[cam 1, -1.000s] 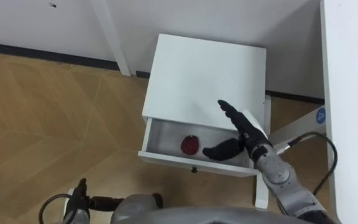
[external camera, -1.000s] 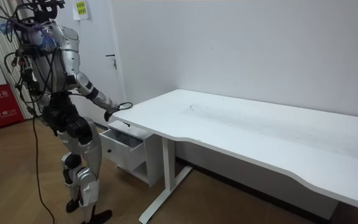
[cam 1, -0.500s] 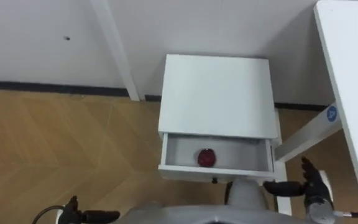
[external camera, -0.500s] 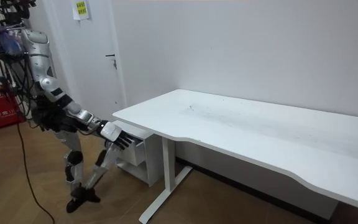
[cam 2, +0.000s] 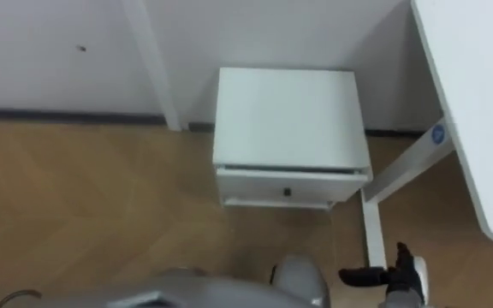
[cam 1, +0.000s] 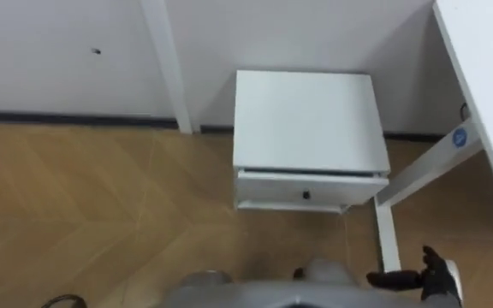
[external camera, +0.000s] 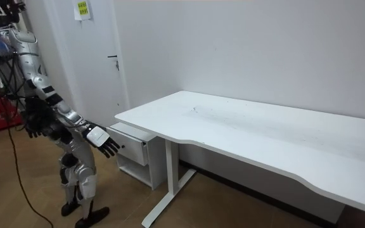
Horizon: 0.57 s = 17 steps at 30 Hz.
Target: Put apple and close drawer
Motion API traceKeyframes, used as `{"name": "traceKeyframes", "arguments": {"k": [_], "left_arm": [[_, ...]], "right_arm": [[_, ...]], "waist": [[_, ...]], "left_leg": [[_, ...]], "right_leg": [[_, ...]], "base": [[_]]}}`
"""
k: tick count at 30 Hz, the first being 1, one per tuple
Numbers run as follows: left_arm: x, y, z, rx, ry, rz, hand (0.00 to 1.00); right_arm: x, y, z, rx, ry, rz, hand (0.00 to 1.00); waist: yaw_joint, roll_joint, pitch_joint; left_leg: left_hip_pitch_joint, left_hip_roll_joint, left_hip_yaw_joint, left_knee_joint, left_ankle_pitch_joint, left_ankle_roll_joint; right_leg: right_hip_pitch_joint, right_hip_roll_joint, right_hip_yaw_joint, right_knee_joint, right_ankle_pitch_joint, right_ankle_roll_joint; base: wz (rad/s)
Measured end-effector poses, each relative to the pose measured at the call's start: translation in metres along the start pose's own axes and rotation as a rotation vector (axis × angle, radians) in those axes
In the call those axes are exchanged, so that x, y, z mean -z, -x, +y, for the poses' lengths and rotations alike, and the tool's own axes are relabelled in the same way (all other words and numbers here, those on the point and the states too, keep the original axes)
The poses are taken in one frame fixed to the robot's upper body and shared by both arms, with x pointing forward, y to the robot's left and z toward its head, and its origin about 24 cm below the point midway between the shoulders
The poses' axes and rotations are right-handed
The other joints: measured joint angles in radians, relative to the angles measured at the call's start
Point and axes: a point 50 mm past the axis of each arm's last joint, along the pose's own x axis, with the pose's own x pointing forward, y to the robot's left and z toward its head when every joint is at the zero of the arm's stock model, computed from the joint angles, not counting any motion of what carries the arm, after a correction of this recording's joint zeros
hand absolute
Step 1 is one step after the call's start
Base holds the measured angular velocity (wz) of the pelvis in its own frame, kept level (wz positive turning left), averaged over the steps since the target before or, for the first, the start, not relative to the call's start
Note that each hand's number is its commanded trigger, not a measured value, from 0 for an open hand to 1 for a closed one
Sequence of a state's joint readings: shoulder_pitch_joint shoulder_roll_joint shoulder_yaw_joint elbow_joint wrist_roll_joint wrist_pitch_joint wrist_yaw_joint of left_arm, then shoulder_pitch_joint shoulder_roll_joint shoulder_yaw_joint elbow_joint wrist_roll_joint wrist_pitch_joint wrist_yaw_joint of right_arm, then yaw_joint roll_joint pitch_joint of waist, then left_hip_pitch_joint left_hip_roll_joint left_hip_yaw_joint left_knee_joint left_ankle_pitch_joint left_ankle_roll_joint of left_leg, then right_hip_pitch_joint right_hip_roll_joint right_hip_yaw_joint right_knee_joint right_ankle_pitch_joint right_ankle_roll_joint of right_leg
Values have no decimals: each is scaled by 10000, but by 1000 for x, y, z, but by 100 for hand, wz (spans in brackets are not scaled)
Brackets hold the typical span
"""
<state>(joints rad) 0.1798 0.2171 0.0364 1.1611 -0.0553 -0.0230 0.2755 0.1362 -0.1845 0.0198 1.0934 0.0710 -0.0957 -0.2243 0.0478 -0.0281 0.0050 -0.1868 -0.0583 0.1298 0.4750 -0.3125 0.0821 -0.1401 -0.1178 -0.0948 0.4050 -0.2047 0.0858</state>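
- Nearly shut now, the drawer (cam 1: 305, 190)! Half a second ago it stood pulled out with the red apple lying inside. Now its front stands just a little out from the cabinet (cam 1: 308, 120), and the apple is hidden away in there, out of sight.
- Nearest to us, the right hand (cam 1: 436, 275) has dropped to the lower right corner of the eye views. Its fingers are straight and spread, the thumb points left, and it holds nothing, well apart from the drawer.
- Next, the white foot of the desk leg (cam 1: 387, 244) lies on the wood floor between that hand and the cabinet, just beside the cabinet's right side.
- On to the drawer front: its long axis runs left to right across the eye views, and a small dark knob (cam 1: 305, 195) at its middle faces the robot.
- Behind it, the cabinet's white top stretches back to the wall, with the white desk (cam 1: 486, 77) coming in along the right edge.
- Over to the room view, which adds the stance. The robot stands at the room view's left, facing the cabinet, more upright than half a second ago, when it bent in with the hand at the drawer.
- Its right arm reaches forward and down, hand spread, short of the drawer front.
- The left hand (external camera: 32, 123) is a dark shape by the hip, and it is open.
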Motion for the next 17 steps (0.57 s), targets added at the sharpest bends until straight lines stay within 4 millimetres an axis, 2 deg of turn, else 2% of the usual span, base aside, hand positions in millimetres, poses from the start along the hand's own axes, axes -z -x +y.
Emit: {"name": "traceKeyframes", "arguments": {"k": [1, 2, 3, 5, 7, 9, 10, 14, 15, 17], "left_arm": [[-1, 0, -1, 25, 25, -32, 0], [-2, 1, -6, 117, 93, -92, 0], [0, 3, -10, 221, 120, -59, 0], [-1, 4, -13, 279, 150, -119, 0], [-3, 4, -13, 284, 231, -245, 0], [-6, 4, -16, 373, 287, -330, 0], [-8, 4, -18, 450, 291, -379, 0], [-11, 4, -21, 578, 344, -436, 0], [-12, 4, -21, 624, 360, -471, 0], [-11, 5, -23, 730, 368, -489, 0]], "right_arm": [[1, 1, 1, -75, 2, -1, 0], [2, 1, 1, -135, 1, -15, 0], [1, 1, 2, -206, -2, -86, 0], [1, 1, 5, -379, 38, -83, 0], [3, 2, 8, -487, 12, -41, 0], [2, 2, 10, -553, 175, -71, 0], [3, 2, 10, -609, 273, -89, 0], [3, 3, 13, -824, 356, -94, 0], [5, 3, 14, -890, 356, 14, 0], [7, 4, 16, -955, 347, 120, 0]], "waist": [[30, -31, -22], [44, -43, -28], [82, -23, -36], [69, -24, -43], [69, -18, -44], [-11, 15, -72], [-74, 53, -46], [-176, 134, -24], [-178, 137, 19], [-173, 134, 17]], "left_leg": [[225, -2, -1, -325, 107, -132], [613, -20, 24, -950, 366, -134], [905, -34, 45, -1409, 542, -19], [1126, -37, 43, -1773, 682, -10], [1294, -38, 42, -2063, 785, 39], [1402, -18, 11, -2273, 989, 349], [1440, -1, 11, -2386, 1034, 406], [1527, 58, 13, -2552, 1078, 335], [1638, 83, 14, -2669, 1105, 290], [1766, 111, 12, -2785, 1104, 235]], "right_leg": [[277, 73, -79, -451, 160, -65], [701, 203, -202, -1112, 572, -114], [1010, 332, -323, -1582, 739, -173], [1336, 329, -400, -2103, 882, -156], [1550, 402, -441, -2365, 893, -157], [1613, 502, -453, -2572, 854, -198], [1601, 524, -457, -2586, 793, -250], [1654, 604, -468, -2695, 681, -345], [1719, 639, -468, -2702, 661, -380], [1784, 677, -474, -2695, 613, -458]], "base": [[-9], [-8], [-10], [-3], [0], [2], [3], [0], [0], [0]]}}
